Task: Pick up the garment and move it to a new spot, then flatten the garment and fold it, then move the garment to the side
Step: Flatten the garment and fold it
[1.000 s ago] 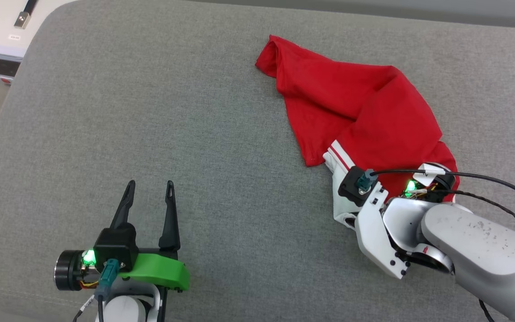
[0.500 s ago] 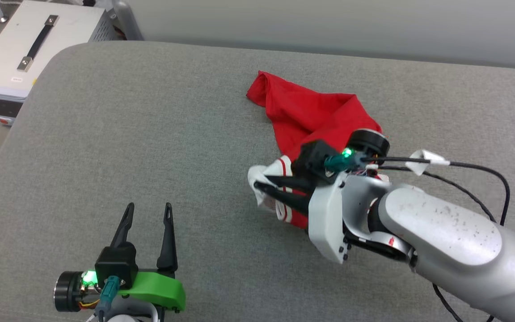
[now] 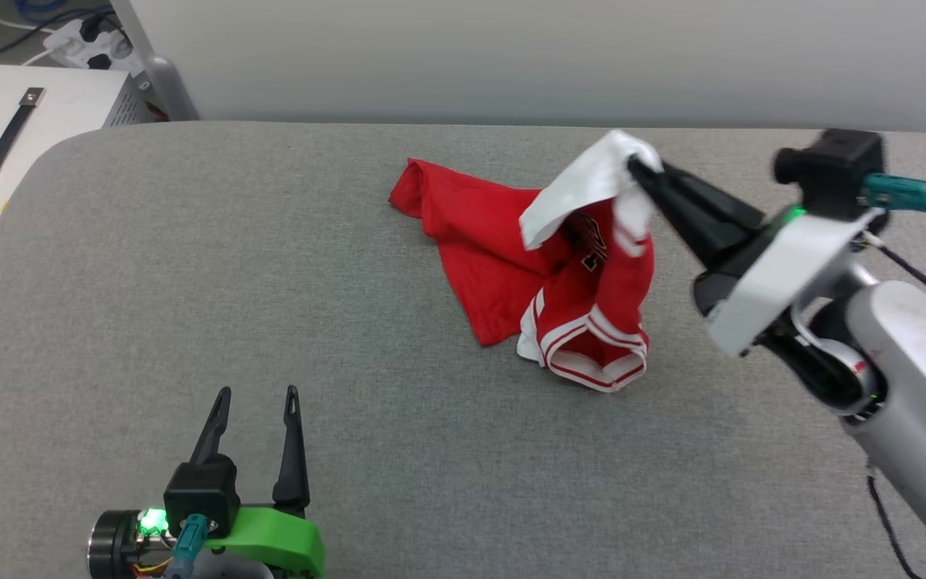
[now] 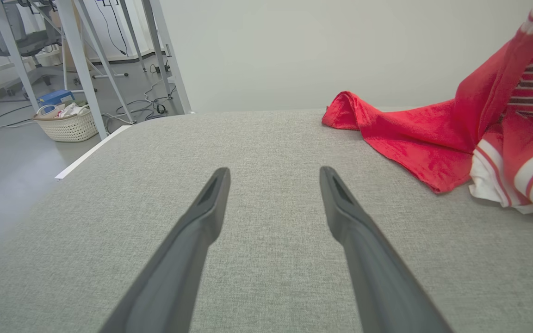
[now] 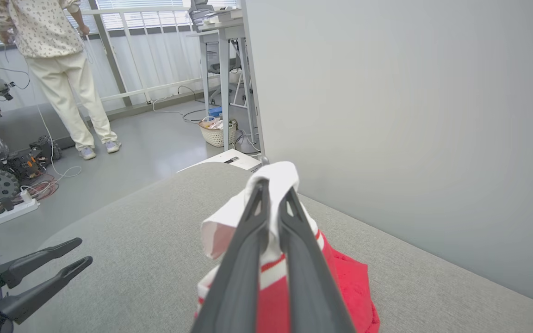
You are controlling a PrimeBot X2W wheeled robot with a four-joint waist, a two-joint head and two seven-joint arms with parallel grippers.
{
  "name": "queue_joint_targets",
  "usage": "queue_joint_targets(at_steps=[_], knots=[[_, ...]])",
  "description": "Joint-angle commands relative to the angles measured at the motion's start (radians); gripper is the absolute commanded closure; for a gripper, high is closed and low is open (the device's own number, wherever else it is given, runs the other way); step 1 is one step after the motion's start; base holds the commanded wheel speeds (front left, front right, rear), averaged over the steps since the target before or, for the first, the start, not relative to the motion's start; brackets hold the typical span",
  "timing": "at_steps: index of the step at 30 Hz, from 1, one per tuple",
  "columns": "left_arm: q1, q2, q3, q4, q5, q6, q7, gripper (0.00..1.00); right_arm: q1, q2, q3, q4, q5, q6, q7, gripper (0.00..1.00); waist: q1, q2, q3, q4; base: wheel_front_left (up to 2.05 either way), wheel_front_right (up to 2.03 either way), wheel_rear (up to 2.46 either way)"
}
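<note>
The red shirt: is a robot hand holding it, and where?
Yes. The right hand pinches the shirt by its white sleeve; the left hand is open, holding nothing.

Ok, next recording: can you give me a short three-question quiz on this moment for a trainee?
1. True or false: the left gripper is shut on the garment.
2. What does the right gripper pinch? A) the red corner lying on the surface B) the white sleeve C) nothing
3. Does the whole garment hang clear of the grey padded surface?
Key: 1 false: it is open and apart from the garment. 2 B. 3 no: the red part and the striped edge rest on it.
</note>
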Motion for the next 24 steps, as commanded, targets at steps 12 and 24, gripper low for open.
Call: queue_joint_targets(at_steps=[12, 24], knots=[[0.012, 0.003, 0.011, -0.007, 0.01, -0.006, -0.006, 0.0, 0.391, -0.077, -0.532, 0.215, 0.042, 0.0, -0.133, 1.0, 0.0, -0.0001, 0.01, -0.082, 0.0, 0.0, 0.0], [-0.014, 0.005, 0.003, -0.008, 0.014, -0.012, -0.006, 0.0, 0.552, -0.03, -0.749, 0.628, 0.047, 0.0, -0.143, 1.0, 0.0, -0.0001, 0.043, -0.072, 0.0, 0.0, 0.0]])
